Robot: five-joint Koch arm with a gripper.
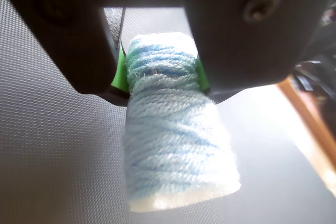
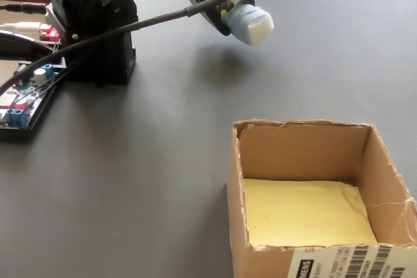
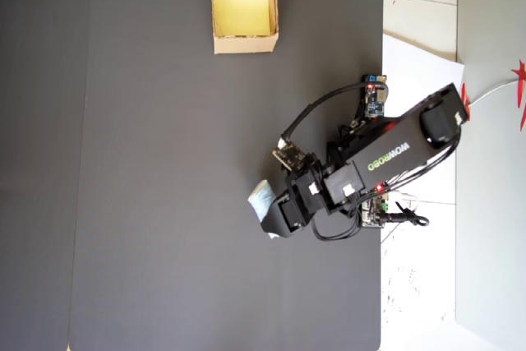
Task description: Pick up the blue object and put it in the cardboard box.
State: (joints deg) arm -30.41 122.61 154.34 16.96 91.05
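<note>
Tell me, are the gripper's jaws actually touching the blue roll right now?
Touching. The wrist view shows the gripper with a jaw pressed against each side of the blue roll, green pads tight against the yarn with no gap.

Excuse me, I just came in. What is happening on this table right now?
A small black robot arm is holding a soft pale blue roll of yarn in its hand. The jaws with green pads squeeze the upper part of the roll. In the fixed view the roll is lifted above the dark grey mat. The small tan cardboard box with a yellowish floor stands open and empty, some way from the arm, so the roll is not yet delivered.
</note>
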